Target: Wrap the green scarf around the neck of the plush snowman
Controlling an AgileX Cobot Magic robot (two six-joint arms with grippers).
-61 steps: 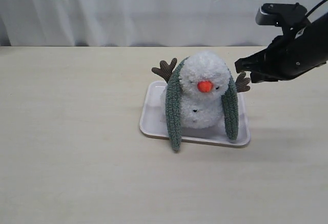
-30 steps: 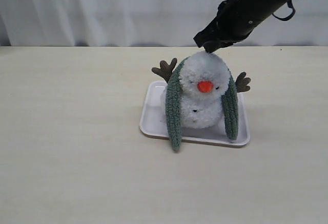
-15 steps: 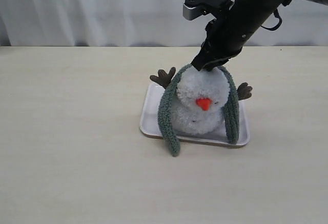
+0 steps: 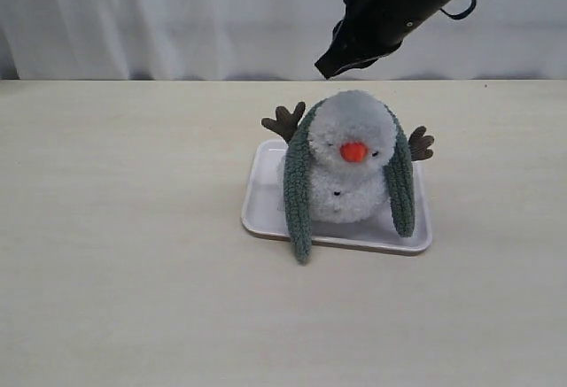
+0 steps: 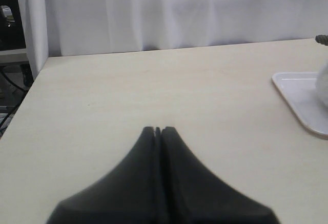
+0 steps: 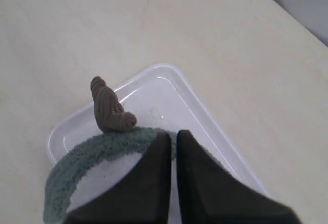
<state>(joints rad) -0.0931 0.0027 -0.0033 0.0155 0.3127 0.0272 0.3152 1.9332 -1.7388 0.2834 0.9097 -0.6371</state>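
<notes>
The plush snowman (image 4: 353, 170) sits upright on a white tray (image 4: 261, 201), orange nose facing the camera. The green scarf (image 4: 299, 192) runs behind its head, and both ends hang down the front, one on each side; the left end reaches over the tray's rim. The neck is not crossed in front. My right gripper (image 4: 326, 70) hovers above and behind the head, shut and empty. In the right wrist view it (image 6: 172, 134) sits over the scarf (image 6: 87, 155) and a brown twig arm (image 6: 108, 108). My left gripper (image 5: 158, 129) is shut over bare table.
A white curtain hangs behind the table's far edge. In the left wrist view the tray's corner (image 5: 297, 93) lies at the picture's right side, and the table's side edge shows beside a dark gap.
My right gripper came in from the right, pushed down on the snowman's head, then rose. The snowman tipped forward under it and now sits upright again.
</notes>
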